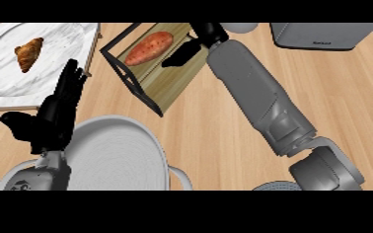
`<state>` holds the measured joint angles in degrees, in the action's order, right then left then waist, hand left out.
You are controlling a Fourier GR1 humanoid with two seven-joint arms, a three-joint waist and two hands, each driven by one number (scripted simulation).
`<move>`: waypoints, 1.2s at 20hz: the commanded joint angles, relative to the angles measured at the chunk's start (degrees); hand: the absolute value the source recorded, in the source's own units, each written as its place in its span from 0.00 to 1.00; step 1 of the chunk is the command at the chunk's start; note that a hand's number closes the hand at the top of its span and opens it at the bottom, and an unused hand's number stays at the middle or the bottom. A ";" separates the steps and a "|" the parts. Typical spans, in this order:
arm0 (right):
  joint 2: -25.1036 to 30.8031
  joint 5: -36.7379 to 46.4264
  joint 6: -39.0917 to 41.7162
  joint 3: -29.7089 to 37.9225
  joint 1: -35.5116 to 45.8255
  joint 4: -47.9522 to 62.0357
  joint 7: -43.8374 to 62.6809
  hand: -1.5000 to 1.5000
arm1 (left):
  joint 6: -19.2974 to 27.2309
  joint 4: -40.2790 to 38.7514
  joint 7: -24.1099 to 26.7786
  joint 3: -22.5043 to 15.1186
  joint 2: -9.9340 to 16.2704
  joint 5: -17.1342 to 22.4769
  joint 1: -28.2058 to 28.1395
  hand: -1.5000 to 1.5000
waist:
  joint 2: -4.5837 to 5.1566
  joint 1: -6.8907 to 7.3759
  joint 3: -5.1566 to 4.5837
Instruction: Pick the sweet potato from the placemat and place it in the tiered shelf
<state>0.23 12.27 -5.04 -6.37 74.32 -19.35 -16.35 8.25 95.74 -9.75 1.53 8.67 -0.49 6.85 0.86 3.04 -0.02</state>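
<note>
Right hand (209,31), perhaps open, beside sweet potato (148,48) lying diagonally.

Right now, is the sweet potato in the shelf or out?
In: the sweet potato lies on the tiered shelf's wooden board, inside its black frame.

Both forearms (255,94) were matte grey, smooth-cased and tapered, with segmented cuffs at the joints. Both hands, left hand (51,116) and right hand (209,32), were plain black.
</note>
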 commanded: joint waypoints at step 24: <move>27.62 -10.45 20.69 16.53 0.92 7.77 -0.15 0.00 | -1.59 3.08 -0.95 1.19 0.22 0.93 -2.70 0.50 | 0.17 -0.41 0.07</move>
<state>23.68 2.25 10.42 9.25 76.35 -12.67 -15.13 6.90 97.92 -10.01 2.82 9.11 0.11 4.97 1.00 2.38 0.04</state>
